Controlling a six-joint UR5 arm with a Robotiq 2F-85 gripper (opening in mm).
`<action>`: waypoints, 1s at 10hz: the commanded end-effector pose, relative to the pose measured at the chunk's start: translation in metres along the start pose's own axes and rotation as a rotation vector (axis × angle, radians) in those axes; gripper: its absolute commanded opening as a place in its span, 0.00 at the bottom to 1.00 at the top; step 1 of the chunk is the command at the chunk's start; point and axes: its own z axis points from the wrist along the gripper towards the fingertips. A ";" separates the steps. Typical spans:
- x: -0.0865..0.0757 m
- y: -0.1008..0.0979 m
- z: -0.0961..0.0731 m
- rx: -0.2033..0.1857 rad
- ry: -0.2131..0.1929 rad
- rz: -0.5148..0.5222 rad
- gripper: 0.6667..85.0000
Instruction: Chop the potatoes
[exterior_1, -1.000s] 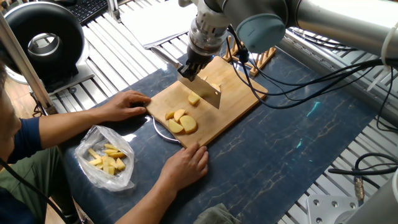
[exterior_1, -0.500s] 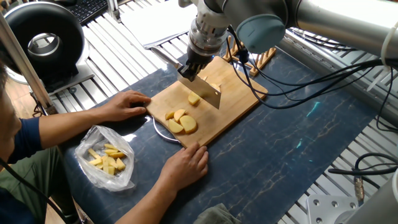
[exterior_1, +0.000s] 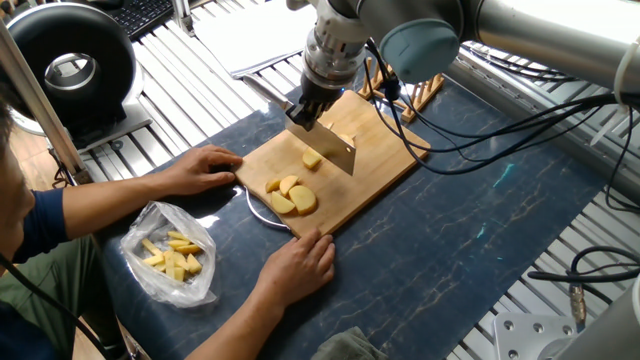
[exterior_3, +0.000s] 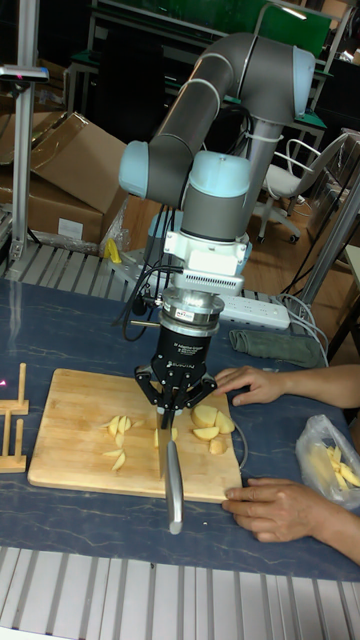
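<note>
My gripper (exterior_1: 306, 108) is clamped on the knife (exterior_1: 336, 150), blade down on the cutting board (exterior_1: 380, 160). One potato piece (exterior_1: 312, 160) touches the blade; bigger potato slices (exterior_1: 291, 197) lie nearby, thin slivers (exterior_3: 117, 432) across the blade.

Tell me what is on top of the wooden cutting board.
On the cutting board lie pale potato pieces, one piece against the knife blade held by the tool. Slices behind the blade show clearly only in the tall view.

Behind the jaws stand cardboard boxes (exterior_3: 70, 165) and a white office chair (exterior_3: 290, 170), over a slatted metal table (exterior_1: 200, 75).
</note>
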 end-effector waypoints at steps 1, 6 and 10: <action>-0.001 0.002 0.000 -0.010 -0.003 0.013 0.00; -0.002 0.000 0.003 -0.005 -0.010 0.008 0.00; -0.002 0.000 0.005 -0.004 -0.015 0.008 0.00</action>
